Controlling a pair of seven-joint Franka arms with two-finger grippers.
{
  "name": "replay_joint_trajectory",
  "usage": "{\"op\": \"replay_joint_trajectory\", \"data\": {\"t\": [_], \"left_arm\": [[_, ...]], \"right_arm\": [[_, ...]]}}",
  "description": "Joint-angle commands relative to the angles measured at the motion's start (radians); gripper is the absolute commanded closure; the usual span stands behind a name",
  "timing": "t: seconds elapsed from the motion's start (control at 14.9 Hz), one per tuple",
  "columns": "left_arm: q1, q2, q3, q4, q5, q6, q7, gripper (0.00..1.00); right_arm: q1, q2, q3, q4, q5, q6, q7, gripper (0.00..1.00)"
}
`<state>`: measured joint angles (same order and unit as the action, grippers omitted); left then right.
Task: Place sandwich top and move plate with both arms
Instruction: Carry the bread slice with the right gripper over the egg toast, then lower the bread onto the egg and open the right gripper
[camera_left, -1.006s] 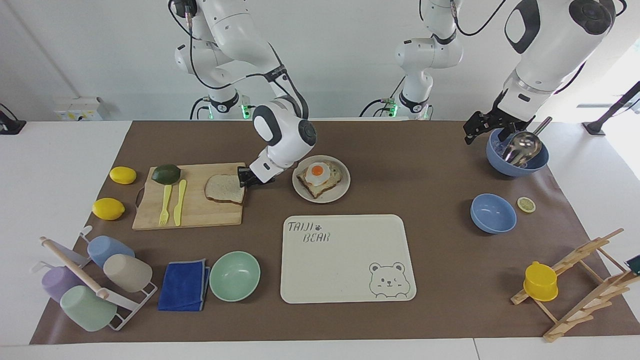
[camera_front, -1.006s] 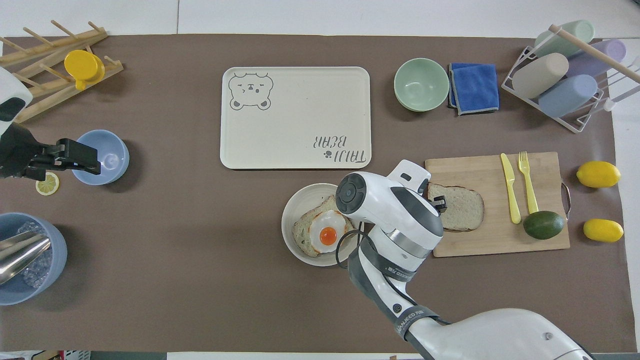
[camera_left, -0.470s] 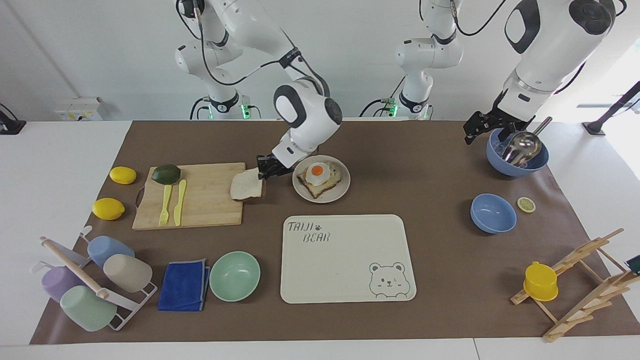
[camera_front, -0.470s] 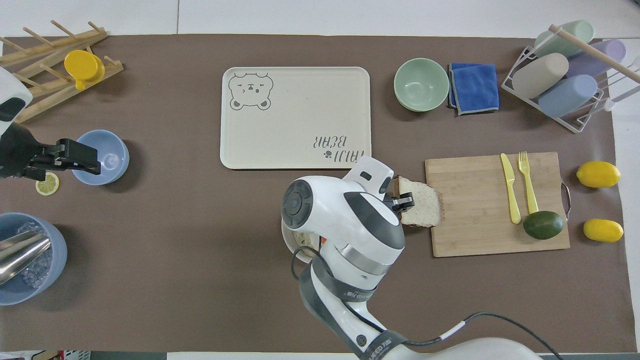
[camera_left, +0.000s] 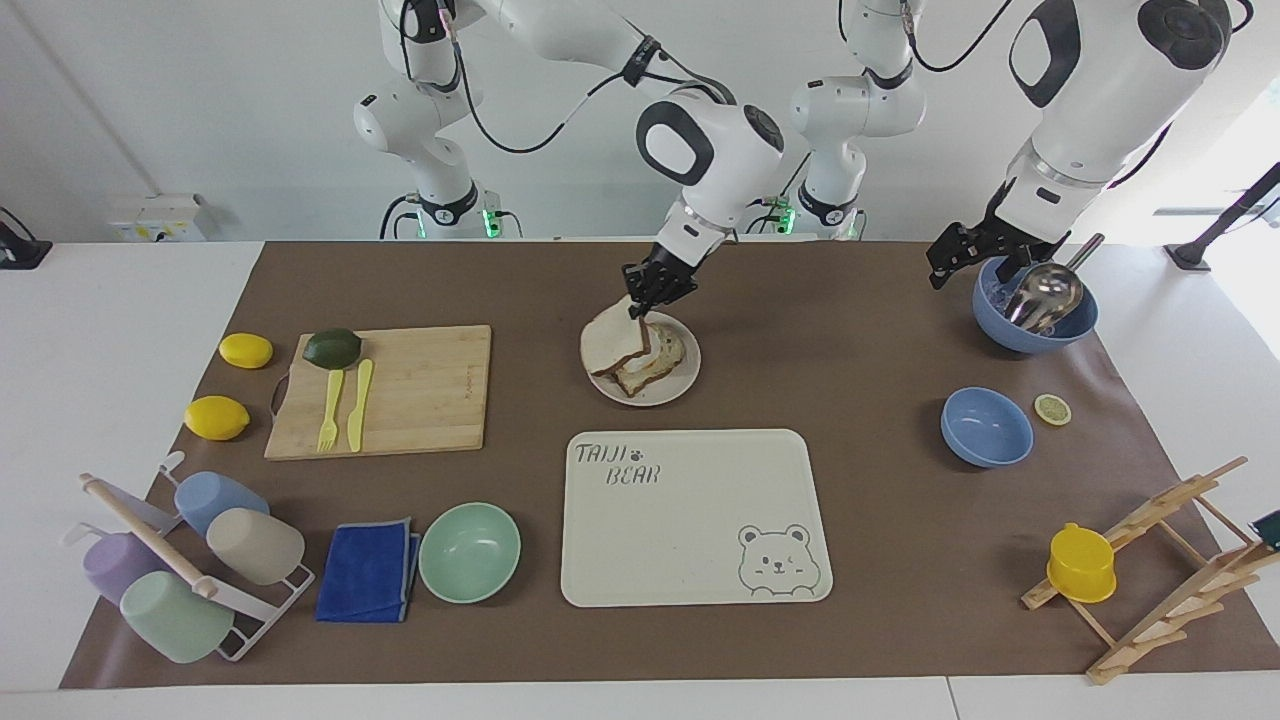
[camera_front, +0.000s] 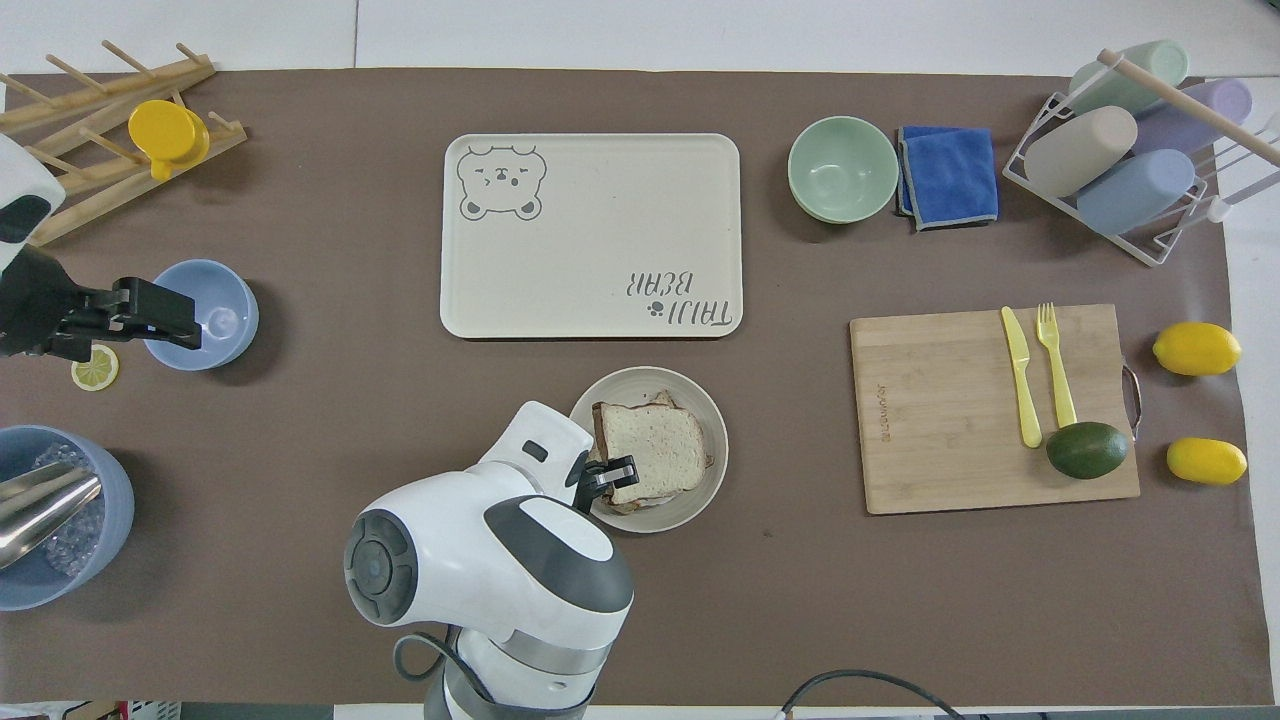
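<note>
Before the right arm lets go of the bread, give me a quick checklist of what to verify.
1. Right gripper shut on the sandwich top: ok.
2. Sandwich top over the plate: ok.
3. Sandwich top lying flat on the toasted slice: not ok, it hangs tilted from one edge.
4. Sandwich top lined up with the slice below: cannot tell, it covers most of it in the overhead view.
5. Left gripper clear of the plate: ok, it waits with jaws open near the small blue bowl.
</note>
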<state>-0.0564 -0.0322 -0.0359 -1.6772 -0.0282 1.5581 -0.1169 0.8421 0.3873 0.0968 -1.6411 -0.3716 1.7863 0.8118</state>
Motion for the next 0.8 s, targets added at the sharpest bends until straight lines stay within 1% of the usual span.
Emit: {"op": "replay_joint_trajectory", "data": {"t": [0.0, 0.07, 0.13, 0.2, 0.27, 0.34, 0.4, 0.47, 0.54, 0.6, 0.74], "left_arm": [[0.013, -0.014, -0.012, -0.002, 0.018, -0.009, -0.010, 0.00], [0.012, -0.014, -0.012, -0.002, 0.018, -0.009, -0.013, 0.00], [0.004, -0.014, -0.012, -0.002, 0.018, -0.007, -0.009, 0.00], [0.003, -0.014, -0.012, -0.002, 0.018, -0.004, -0.009, 0.00], [0.007, -0.014, -0.012, -0.002, 0.018, -0.004, -0.009, 0.00], [0.009, -0.014, -0.012, -0.002, 0.018, -0.003, -0.013, 0.00], [0.007, -0.014, -0.012, -0.002, 0.018, -0.003, -0.015, 0.00], [0.004, -0.014, -0.010, -0.002, 0.018, -0.001, -0.015, 0.00], [0.006, -0.014, -0.012, -0.001, 0.018, 0.002, -0.014, 0.00], [0.003, -0.014, -0.012, -0.002, 0.018, 0.007, -0.013, 0.00], [0.000, -0.014, -0.013, -0.007, 0.018, 0.023, -0.017, 0.00]], "right_arm": [[-0.023, -0.005, 0.014, -0.043, 0.023, 0.073, 0.018, 0.99], [-0.032, -0.007, 0.014, -0.055, 0.025, 0.090, 0.017, 0.96], [-0.046, -0.007, 0.014, -0.059, 0.025, 0.108, 0.017, 0.89], [-0.057, -0.005, 0.014, -0.059, 0.026, 0.120, 0.017, 0.85], [-0.058, -0.004, 0.014, -0.059, 0.045, 0.139, 0.020, 0.75], [-0.058, -0.002, 0.014, -0.054, 0.078, 0.146, 0.023, 0.61], [-0.060, -0.001, 0.012, -0.043, 0.101, 0.153, 0.030, 0.45], [-0.063, -0.001, 0.014, -0.036, 0.109, 0.168, 0.041, 0.31], [-0.070, -0.004, 0.012, -0.023, 0.121, 0.177, 0.044, 0.10], [-0.089, -0.011, 0.014, -0.011, 0.134, 0.171, 0.041, 0.00], [-0.157, -0.072, 0.014, -0.003, 0.152, 0.130, 0.014, 0.00]]}}
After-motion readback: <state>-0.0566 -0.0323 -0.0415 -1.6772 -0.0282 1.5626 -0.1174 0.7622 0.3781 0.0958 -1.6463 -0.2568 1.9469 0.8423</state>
